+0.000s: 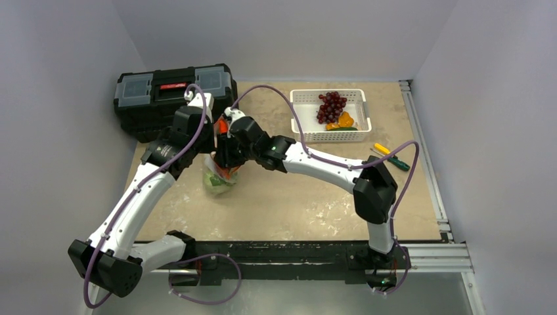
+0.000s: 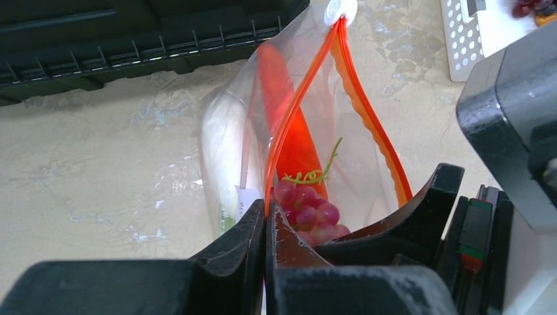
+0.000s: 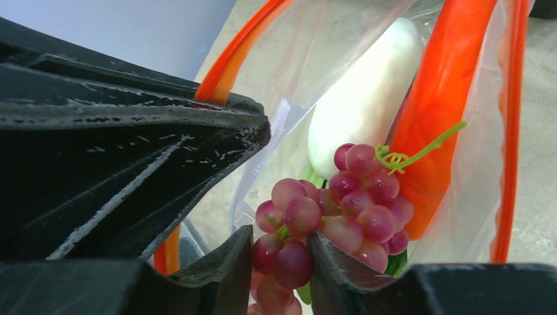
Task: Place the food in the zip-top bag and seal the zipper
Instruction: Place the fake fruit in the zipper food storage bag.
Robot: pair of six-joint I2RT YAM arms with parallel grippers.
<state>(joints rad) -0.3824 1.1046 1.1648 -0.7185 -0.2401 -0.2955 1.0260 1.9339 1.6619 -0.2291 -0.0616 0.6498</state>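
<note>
Left gripper (image 2: 266,213) is clamped flat on one lip of the zip-top bag (image 2: 223,131), with the orange-red zipper (image 2: 368,111) running down into its closed fingers. Held this way, the bag hangs upright above the table (image 1: 295,197). Its mouth bows open into a long eye shape, and the white slider (image 2: 340,10) is parked at the far end. That hold looks intended to give the other arm a steady opening to drop food through.

The right gripper (image 3: 281,252) is poised at that opening, fingers pointing down into the bag. Its fingers stand a little apart with the lowest grapes of a purple-red grape bunch (image 3: 341,203) lodged between them. Whether they are squeezing the bunch or have let it go cannot be told. Most of the bunch already lies inside the bag, resting against a white bulb (image 3: 364,98) and an orange carrot (image 3: 440,98) that stand on end in it.

The task appears to be in its loading stage. In the top view, another grape bunch (image 1: 332,107) and an orange piece (image 1: 345,120) lie in the white slotted basket (image 1: 302,115) at the far right of the table, well apart from the bag. The zipper is fully open, so sealing is not yet begun.

A black toolbox (image 1: 174,98) sits just behind the bag, and two screwdrivers (image 1: 387,154) lie near the basket.
</note>
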